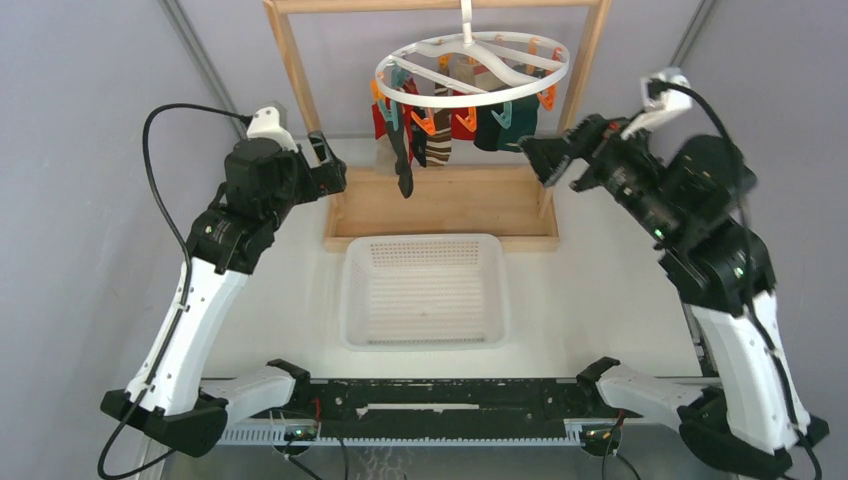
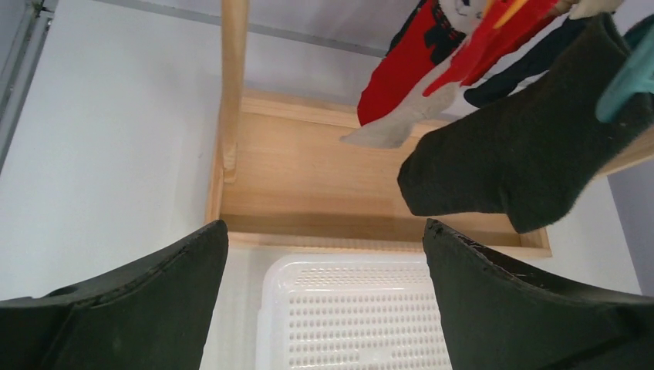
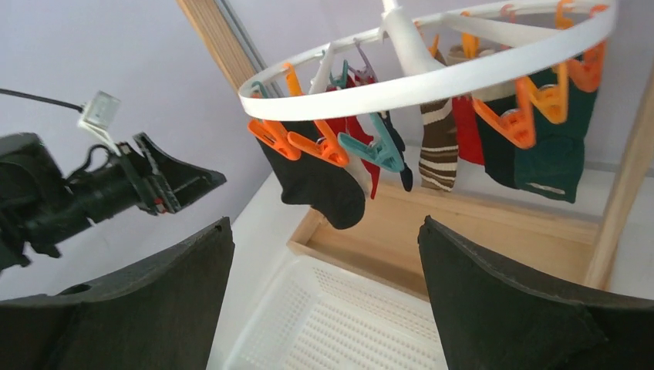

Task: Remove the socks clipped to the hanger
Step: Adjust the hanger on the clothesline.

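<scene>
The round white hanger hangs from the top bar of a wooden rack, with several socks clipped under it by orange and teal clips. In the right wrist view the hanger ring carries a black sock, a striped sock and a dark green sock. My left gripper is open to the left of the socks, by the rack's left post. A dark sock and a red sock hang above and right of its empty fingers. My right gripper is open and empty, just right of the socks.
The wooden rack has a flat base tray and two upright posts flanking the hanger. A white perforated basket sits on the table in front of the rack, between both arms, with nothing in it. Grey walls close in on the left, right and back.
</scene>
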`<state>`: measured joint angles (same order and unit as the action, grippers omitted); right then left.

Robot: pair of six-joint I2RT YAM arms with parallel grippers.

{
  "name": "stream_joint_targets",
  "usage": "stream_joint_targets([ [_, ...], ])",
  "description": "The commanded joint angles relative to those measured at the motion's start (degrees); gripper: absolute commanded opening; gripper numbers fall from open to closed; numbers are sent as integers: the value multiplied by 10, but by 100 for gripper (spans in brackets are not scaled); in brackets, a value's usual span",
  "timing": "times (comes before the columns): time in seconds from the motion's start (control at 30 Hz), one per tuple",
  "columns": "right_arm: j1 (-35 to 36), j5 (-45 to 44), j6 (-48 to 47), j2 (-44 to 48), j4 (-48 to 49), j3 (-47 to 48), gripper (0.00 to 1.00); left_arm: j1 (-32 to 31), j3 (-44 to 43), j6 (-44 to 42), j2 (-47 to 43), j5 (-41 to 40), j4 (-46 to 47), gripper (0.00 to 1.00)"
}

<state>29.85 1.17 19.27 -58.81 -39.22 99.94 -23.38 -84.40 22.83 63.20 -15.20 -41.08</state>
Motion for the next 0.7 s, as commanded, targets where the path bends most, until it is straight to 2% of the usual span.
stream_joint_targets([
  [0.0,35,-42,-55,-62,-12,48,95,29,-35,-23,-5,47,13,100],
  [0.13,102,-63,-95,-90,-22,73,94,39,-17,-46,5,80,67,100],
  [0.33,209,-143,-132,-65,41,-24,94,52,45,-60,22,125,177,100],
  [0.5,236,-167,-132,-67,46,-44,94,53,77,-71,67,165,261,100],
  [0.67,233,-165,-94,-20,84,-138,94,53,104,-86,105,187,346,100],
])
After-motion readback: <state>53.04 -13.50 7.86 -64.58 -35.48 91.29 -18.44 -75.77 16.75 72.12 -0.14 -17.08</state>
